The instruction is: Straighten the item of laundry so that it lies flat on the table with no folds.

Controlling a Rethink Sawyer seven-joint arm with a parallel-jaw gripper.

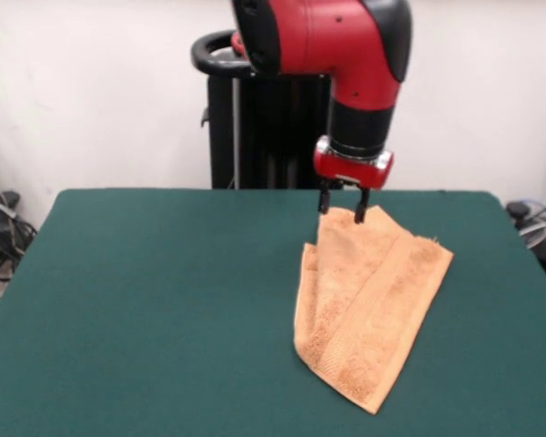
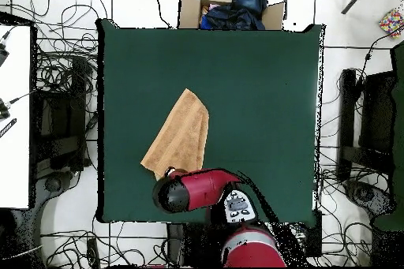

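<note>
Towel (image 1: 369,305), light orange and folded over itself, slants across the right half of the green table (image 1: 146,300) in the front view; the gripper (image 1: 343,202) is open above its upper corner. Overhead, the towel (image 2: 180,136) lies left of centre, its lower end under the red arm (image 2: 201,189).

Cardboard box (image 2: 231,5) of dark clothes; floor cables (image 2: 63,25)
</note>
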